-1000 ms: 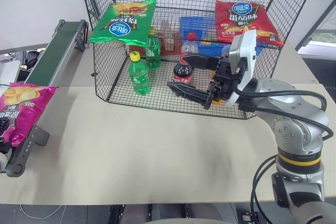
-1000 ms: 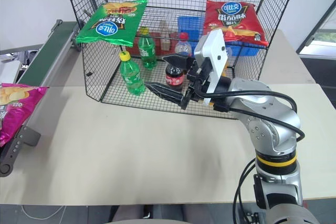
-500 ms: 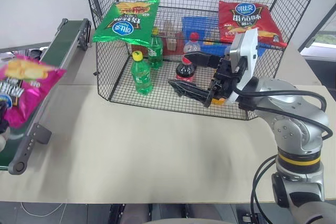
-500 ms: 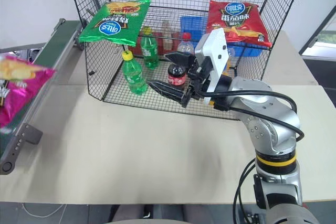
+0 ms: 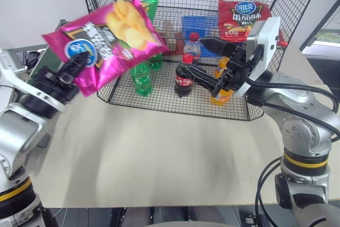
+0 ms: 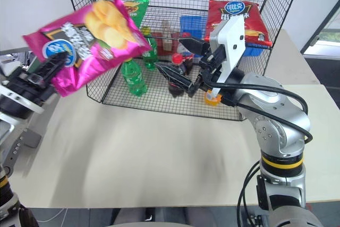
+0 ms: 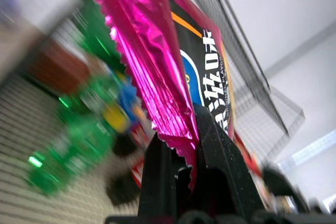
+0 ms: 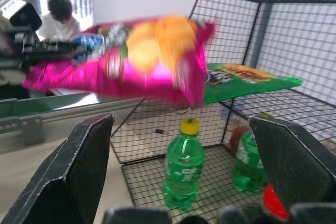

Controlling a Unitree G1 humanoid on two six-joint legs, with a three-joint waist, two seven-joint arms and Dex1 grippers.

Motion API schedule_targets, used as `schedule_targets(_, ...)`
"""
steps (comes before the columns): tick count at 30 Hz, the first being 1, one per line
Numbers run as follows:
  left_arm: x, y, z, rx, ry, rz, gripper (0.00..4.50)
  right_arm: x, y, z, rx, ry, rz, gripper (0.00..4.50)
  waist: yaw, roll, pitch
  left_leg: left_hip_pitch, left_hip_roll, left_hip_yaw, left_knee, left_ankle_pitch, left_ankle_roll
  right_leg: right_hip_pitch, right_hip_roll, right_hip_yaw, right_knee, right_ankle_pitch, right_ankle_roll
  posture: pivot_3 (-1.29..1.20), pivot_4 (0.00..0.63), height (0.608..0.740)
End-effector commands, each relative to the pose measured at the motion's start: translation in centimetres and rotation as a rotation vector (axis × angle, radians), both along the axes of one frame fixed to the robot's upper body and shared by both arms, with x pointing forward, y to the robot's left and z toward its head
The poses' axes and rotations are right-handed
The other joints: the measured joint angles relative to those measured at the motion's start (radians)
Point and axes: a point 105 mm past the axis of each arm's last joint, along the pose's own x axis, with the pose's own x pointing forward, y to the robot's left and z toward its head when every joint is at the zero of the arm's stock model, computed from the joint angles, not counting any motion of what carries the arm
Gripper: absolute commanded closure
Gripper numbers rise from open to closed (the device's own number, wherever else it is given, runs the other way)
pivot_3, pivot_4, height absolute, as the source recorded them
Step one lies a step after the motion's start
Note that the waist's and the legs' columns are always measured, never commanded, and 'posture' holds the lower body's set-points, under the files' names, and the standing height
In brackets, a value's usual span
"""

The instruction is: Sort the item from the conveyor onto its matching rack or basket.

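- Green chip bag [image 8: 247,81] is lying at upper centre.
- Red chip bag [image 5: 243,18] is resting upper right.
- Green bottles [image 5: 141,78] are standing centre.
- Blue bin [image 5: 198,27] is sitting behind them.

Both head views look forward and down across the table [image 5: 159,158] at the wire rack [image 5: 202,51], from a little way back. The left wrist view sits close behind the pink bag [image 7: 157,77], facing the rack. The right wrist view faces the rack's left side from nearby, sharing that bag.
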Motion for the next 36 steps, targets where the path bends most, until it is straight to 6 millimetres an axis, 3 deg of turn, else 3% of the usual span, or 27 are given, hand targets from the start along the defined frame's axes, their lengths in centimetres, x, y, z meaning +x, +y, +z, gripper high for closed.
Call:
schedule_targets(1,1.7,-2.0,0.8,-0.042,0.025,-0.038,4.44,-0.7,-0.8,1.2,0.02,-0.055,-0.049,0.0,0.005,0.0,0.0,0.0,0.0,0.0,0.0,0.0,0.0,0.0,0.0,0.001,0.0,0.0,0.0,0.0,0.15,0.74)
schedule_targets(6,4.6,-4.3,1.9,-0.164,0.059,-0.038,4.44,-0.7,-1.3,1.2,0.023,-0.052,-0.102,0.0,0.024,0.0,0.0,-0.001,-0.002,0.001,0.001,0.0,0.0,0.0,0.003,0.001,0.0,0.0,0.0,0.0,0.15,0.74)
schedule_targets(15,9.3,-9.6,2.1,-0.365,0.163,-0.049,4.44,-0.5,-2.0,1.0,0.022,-0.049,-0.178,0.0,0.036,0.0,0.0,-0.004,-0.004,0.0,0.003,0.001,-0.001,0.0,0.005,0.004,-0.001,0.0,0.0,0.0,0.15,0.74)
schedule_targets(20,11.1,-10.2,1.4,-0.453,0.256,-0.001,4.44,-0.5,-2.4,1.0,0.022,-0.053,-0.21,0.0,0.035,0.0,0.0,-0.005,-0.007,0.0,0.004,0.003,-0.003,0.0,0.007,0.005,-0.003,0.0,0.0,0.0,0.15,0.74)
schedule_targets(27,11.9,-11.4,1.2,-0.39,0.286,0.013,4.44,-0.6,-2.6,1.1,0.036,-0.057,-0.239,0.0,0.035,0.0,0.0,-0.005,-0.009,-0.001,0.003,0.004,-0.003,0.0,0.007,0.005,-0.002,0.0,0.0,0.0,0.15,0.74)
schedule_targets(36,11.6,-13.7,3.5,-0.363,0.208,-0.085,4.44,-0.9,-2.6,1.0,0.051,-0.052,-0.253,0.0,0.04,0.0,0.0,-0.007,-0.01,-0.003,0.003,0.005,-0.005,0.0,0.006,0.006,-0.003,0.0,0.001,0.0,0.15,0.74)
